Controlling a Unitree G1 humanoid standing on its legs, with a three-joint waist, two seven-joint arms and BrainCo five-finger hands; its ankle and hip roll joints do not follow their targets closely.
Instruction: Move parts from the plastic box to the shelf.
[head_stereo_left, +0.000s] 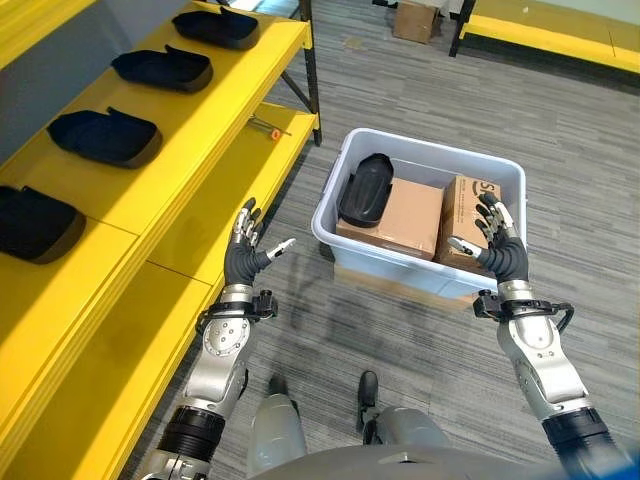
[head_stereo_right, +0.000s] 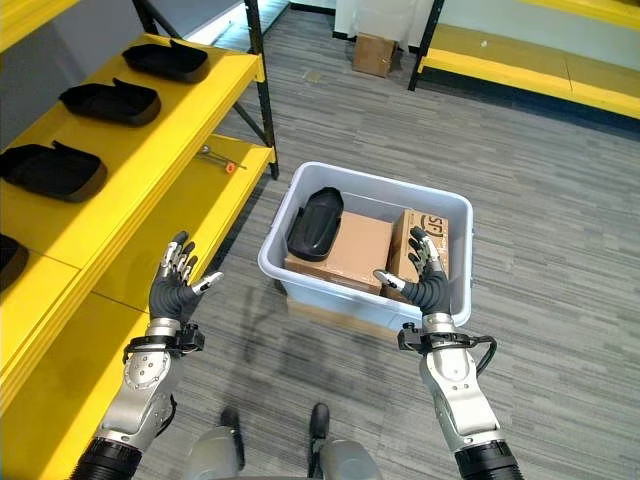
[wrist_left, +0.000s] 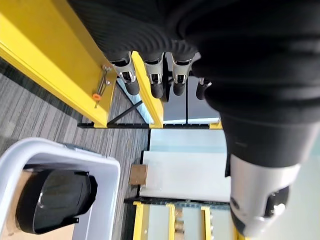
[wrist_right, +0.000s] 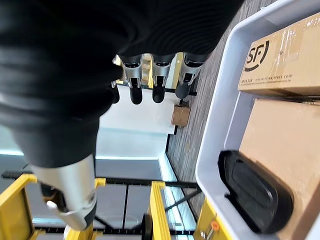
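1 black part (head_stereo_right: 314, 224) lies in the plastic box (head_stereo_right: 350, 183), on top of 1 of the 2 cardboard boxes (head_stereo_right: 345, 250). It sits at about 10 o'clock from the right hand (head_stereo_right: 425, 275), which hangs over the box's near edge with fingers loose, holding nothing. The left hand (head_stereo_right: 177, 281) is empty too, fingers spread, between box and yellow shelf (head_stereo_right: 125, 155). More black parts (head_stereo_right: 110, 102) rest on the shelf at 10 o'clock.

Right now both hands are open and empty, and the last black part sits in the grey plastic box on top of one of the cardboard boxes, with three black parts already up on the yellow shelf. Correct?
Not quite: four black parts lie on the yellow shelf, as the left eye view shows. The rest holds: left hand and right hand open and empty, one black part in the plastic box on one of the cardboard boxes.
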